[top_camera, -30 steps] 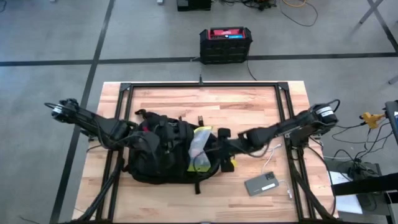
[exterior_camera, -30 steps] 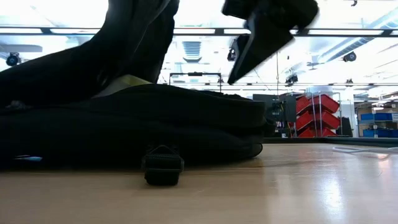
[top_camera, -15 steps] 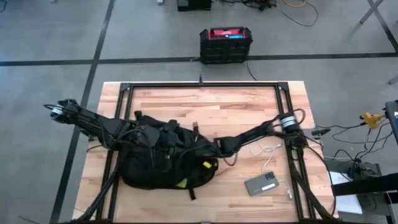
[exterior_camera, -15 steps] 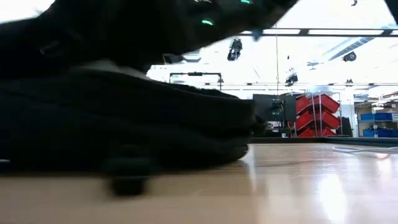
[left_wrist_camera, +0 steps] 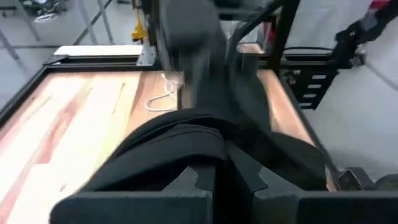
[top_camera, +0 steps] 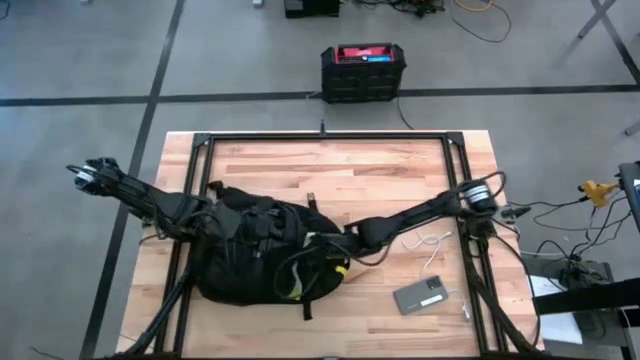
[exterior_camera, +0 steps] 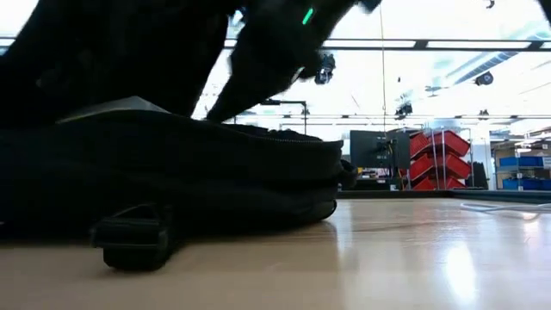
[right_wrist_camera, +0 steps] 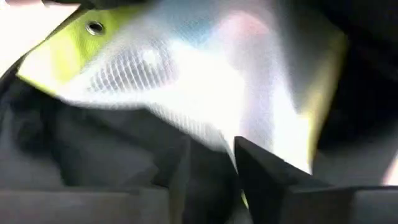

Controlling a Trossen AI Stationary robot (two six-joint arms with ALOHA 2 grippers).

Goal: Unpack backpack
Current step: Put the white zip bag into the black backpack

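On the near half of the table (top_camera: 400, 170) I saw the backpack (top_camera: 250, 260) lying flat, its long axis running left to right. My left gripper (left_wrist_camera: 224, 180) was pinched shut on a fold of the backpack's black fabric at its left end. My right gripper (right_wrist_camera: 211, 165) reached into the right end, fingers closed on a yellow-edged mesh pouch (right_wrist_camera: 186, 68) (partly hidden in the high view). Farther right lay a grey phone (top_camera: 424, 296), with a white cable (top_camera: 425, 240) just beyond it.
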